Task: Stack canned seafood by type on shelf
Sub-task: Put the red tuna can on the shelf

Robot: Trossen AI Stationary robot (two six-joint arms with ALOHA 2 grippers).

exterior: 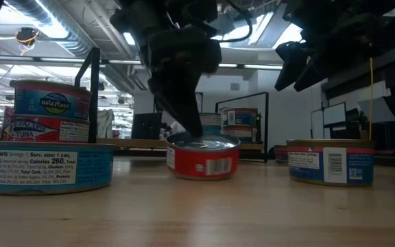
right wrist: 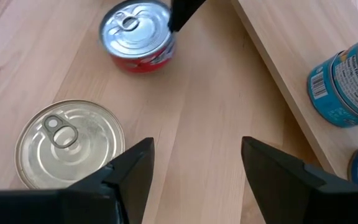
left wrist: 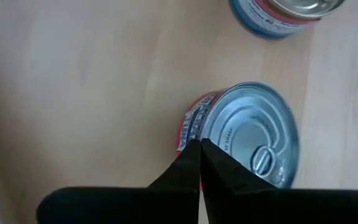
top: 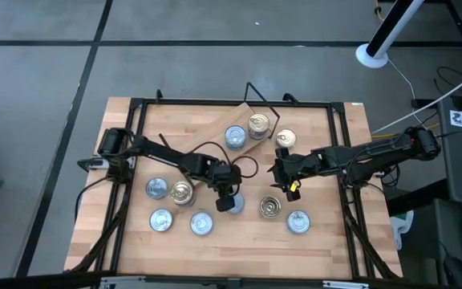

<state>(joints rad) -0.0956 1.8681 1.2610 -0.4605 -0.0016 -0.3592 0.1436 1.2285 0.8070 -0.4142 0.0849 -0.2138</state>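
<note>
red tin [left wrist: 241, 140]: we see the left fingers [left wrist: 194, 168] covering its rim
gold tin [right wrist: 67, 146]: right gripper hides its edge

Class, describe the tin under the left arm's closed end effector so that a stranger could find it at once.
Start at the wooden table and find its front middle, just below the left end effector. The red-labelled tin sits there with the closed fingertips touching its silver lid. Its neighbours carry blue labels or gold lids.
</note>
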